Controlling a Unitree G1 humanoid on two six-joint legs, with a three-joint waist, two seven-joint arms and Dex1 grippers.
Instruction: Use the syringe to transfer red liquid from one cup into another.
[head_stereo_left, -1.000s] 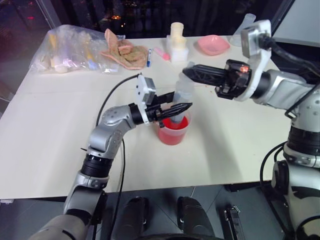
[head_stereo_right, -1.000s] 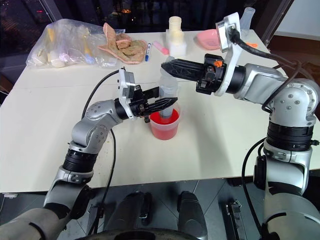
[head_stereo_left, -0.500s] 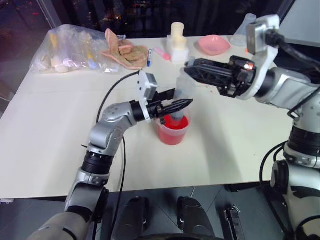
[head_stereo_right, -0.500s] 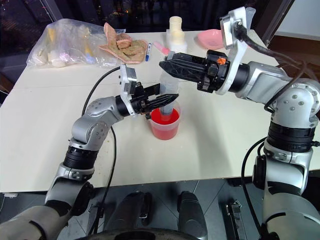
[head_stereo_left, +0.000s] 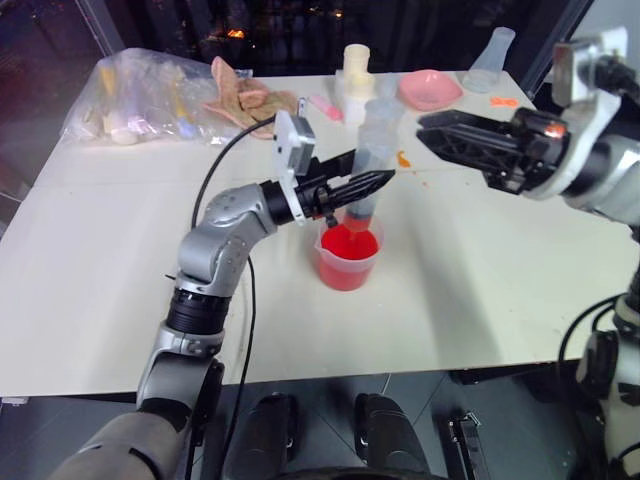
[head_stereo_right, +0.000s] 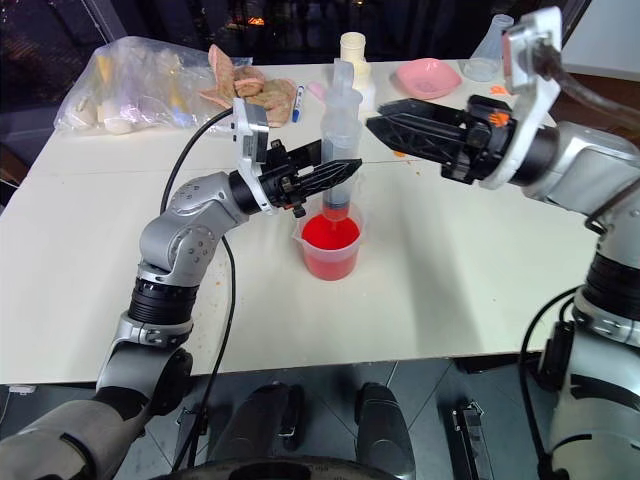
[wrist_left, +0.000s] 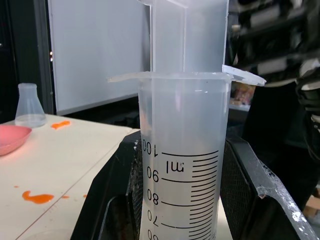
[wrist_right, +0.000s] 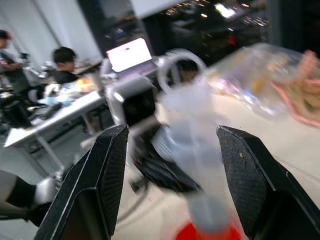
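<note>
White table (head_stereo_left: 90, 260), left claw (head_stereo_right: 345, 170) pinching syringe (wrist_left: 182, 190) marked "ml", right claw (wrist_right: 172, 165) spread

My left arm reaches out from the left side, elbow bent, forearm angled toward the middle, wrist level. My left gripper (head_stereo_right: 335, 178) points to my right, its two black fingers (wrist_left: 120, 200) closed flat against either side of the syringe (wrist_left: 182, 165) barrel, which stands upright between them. My right arm comes in from the right, forearm stretched toward the centre, the wrist camera riding on top. My right gripper (head_stereo_right: 385, 115) hangs clear of everything, its fingers (wrist_right: 95, 190) spread apart with nothing between the pads.
</note>
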